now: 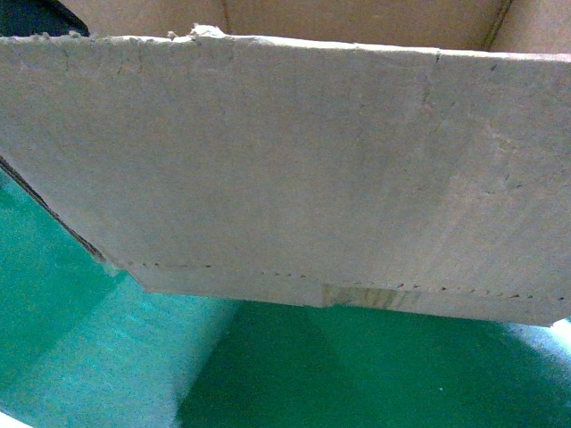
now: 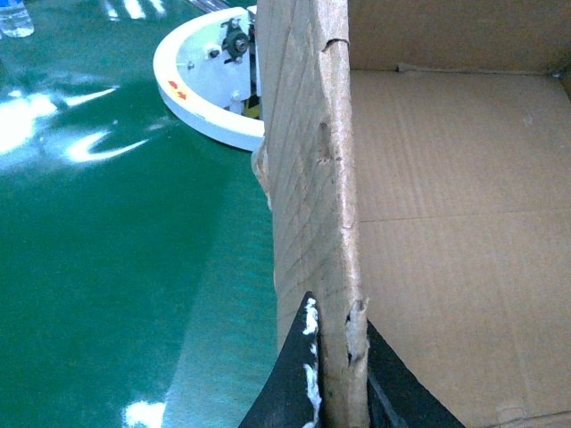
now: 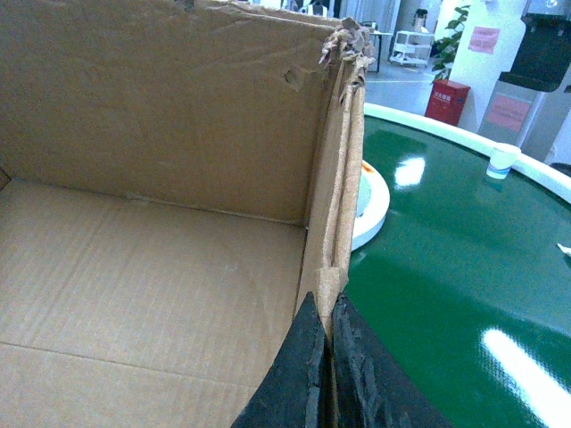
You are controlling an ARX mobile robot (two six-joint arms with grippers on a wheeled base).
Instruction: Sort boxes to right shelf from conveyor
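Big brown cardboard box (image 1: 294, 169) filling most of head view, near wall facing cam, tilted so bottom edge runs down to the right. Ragged torn top edge, no flaps. Dotted perforation line low on the wall, w/ a strip of clear tape (image 1: 370, 296) just under it near the middle. Bottom edge seemingly raised off the green belt (image 1: 357, 374), dark shadow beneath, though contact hard to judge from this angle.

Left gripper (image 2: 335, 392) clamped on the box's left wall: one black finger (image 2: 290, 374) outside, the other inside, torn cardboard edge pinched between. Outer pad flecked w/ white bits. Box interior bare, corrugated floor and far wall in view. Beyond the wall, glossy green belt w/ glare streaks, curved white rim (image 2: 201, 107) w/ small red arrows and a bolted metal fitting. Clear bottle (image 2: 16, 18) at top-left corner, well apart from box.

Right gripper (image 3: 328, 357) likewise shut on the box's right wall, black fingers either side of the frayed edge, tips nearly meeting. Wall top corner shredded. To the right, green belt w/ white rim (image 3: 464, 134) curving round; small white cup (image 3: 502, 160) on the belt near that rim. Behind: red bin (image 3: 446, 100), white cart (image 3: 412, 46), potted plant (image 3: 464, 27), pink notices on wall.
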